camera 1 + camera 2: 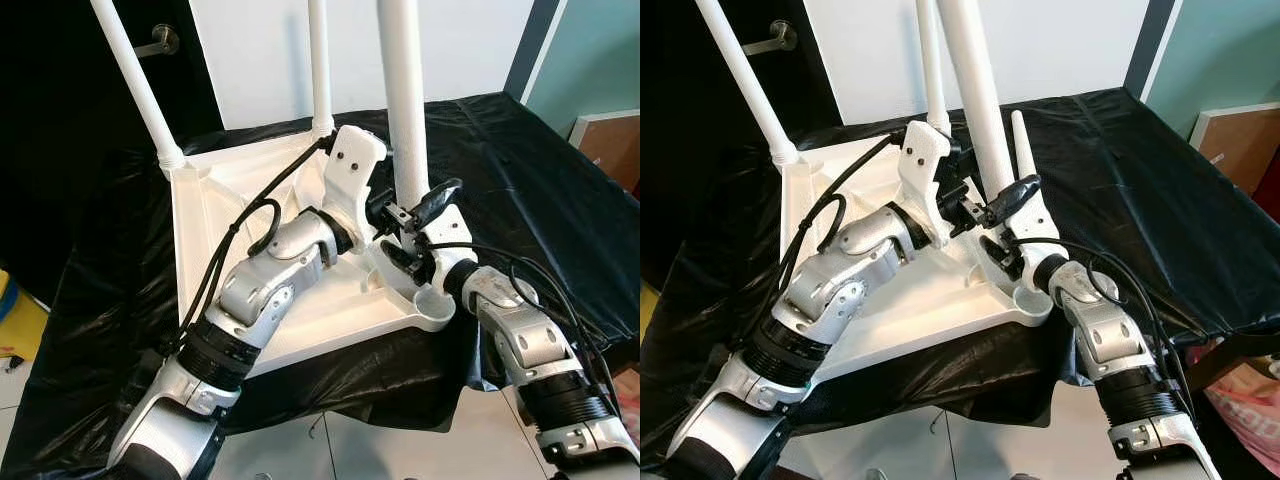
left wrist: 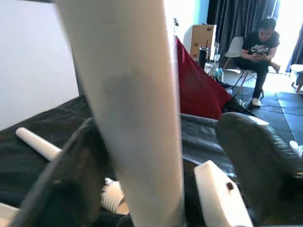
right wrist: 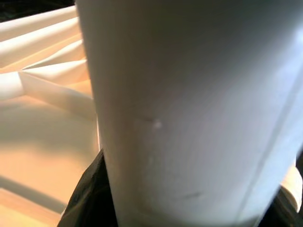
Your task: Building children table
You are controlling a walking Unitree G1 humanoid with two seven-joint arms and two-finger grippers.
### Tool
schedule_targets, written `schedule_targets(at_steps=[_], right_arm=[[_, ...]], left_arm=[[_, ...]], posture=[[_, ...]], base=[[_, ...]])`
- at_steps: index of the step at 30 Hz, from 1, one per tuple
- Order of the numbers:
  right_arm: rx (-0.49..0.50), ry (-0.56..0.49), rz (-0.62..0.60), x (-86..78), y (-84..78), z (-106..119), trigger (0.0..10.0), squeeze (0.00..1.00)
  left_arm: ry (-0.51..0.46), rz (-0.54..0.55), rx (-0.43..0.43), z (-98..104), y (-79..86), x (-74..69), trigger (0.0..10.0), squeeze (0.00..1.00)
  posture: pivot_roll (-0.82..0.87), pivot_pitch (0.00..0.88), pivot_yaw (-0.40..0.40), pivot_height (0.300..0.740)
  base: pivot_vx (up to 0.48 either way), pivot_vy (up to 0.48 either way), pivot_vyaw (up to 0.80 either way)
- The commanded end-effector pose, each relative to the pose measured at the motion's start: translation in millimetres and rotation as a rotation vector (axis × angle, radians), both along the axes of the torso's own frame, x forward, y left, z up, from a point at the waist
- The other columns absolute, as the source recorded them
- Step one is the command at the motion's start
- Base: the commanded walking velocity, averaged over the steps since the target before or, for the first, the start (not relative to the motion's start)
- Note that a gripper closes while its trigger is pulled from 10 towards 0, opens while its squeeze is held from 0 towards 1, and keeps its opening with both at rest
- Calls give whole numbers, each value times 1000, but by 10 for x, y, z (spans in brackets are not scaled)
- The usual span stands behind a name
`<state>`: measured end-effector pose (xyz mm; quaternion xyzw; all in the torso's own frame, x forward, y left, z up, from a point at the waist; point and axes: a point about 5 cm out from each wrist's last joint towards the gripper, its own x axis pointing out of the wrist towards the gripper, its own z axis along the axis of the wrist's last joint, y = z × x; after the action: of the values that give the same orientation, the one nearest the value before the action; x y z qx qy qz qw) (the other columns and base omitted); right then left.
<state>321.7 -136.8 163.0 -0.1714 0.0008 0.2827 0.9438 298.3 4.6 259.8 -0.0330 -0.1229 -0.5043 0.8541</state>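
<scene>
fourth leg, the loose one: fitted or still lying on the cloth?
Not fitted. The fourth leg lies flat on the black cloth to the right of the tabletop, threaded end toward it, while both grippers work the third leg.

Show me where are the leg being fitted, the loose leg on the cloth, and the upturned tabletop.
leg being fitted [image 1: 408, 120], left eye view, mid shaft above both grippers
loose leg [image 1: 1021, 138], right eye view, tapered shaft lying on the black cloth
upturned tabletop [image 1: 200, 215], left eye view, bare underside near its left edge

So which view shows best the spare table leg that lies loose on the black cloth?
The right eye view: the loose table leg lies partly hidden on the black cloth behind the right gripper. The left wrist view shows one end, partly hidden.
</scene>
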Motion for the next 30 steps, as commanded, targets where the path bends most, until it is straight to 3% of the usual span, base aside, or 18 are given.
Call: schedule_targets(at_steps=[1,14,15,16,17,21,22,30], right_arm=[[-24,9,41,-17,81,-11,10000,0],[-34,15,46,9,85,4,10000,0],[-22,19,43,14,97,13,10000,0],[-22,19,43,14,97,13,10000,0],[-4,26,29,24,100,21,10000,0],[45,24,-21,59,84,53,10000,0],[66,27,-33,65,83,67,10000,1000],[119,-19,-60,55,95,156,10000,1000]], left_arm=[[-64,-401,87,6,-157,-222,0,0],[-61,-392,85,30,-142,-194,0,0],[-65,-377,87,42,-154,-188,8941,0],[-65,-377,87,42,-154,-188,8941,0],[-68,-359,89,56,-171,-184,10000,0],[-68,-263,113,89,-212,-119,10000,0],[-39,-206,109,124,-224,-63,10000,0],[38,-81,70,266,-264,30,10000,0]], posture=[[-187,24,46,740],[-180,32,40,740],[-178,33,37,740],[-178,33,37,740],[-178,34,37,740],[-179,36,35,740],[-181,40,37,740],[-169,44,35,740]], base=[[0,0,0],[0,0,0],[0,0,0],[0,0,0],[0,0,0],[0,0,0],[0,0,0],[0,0,0]])
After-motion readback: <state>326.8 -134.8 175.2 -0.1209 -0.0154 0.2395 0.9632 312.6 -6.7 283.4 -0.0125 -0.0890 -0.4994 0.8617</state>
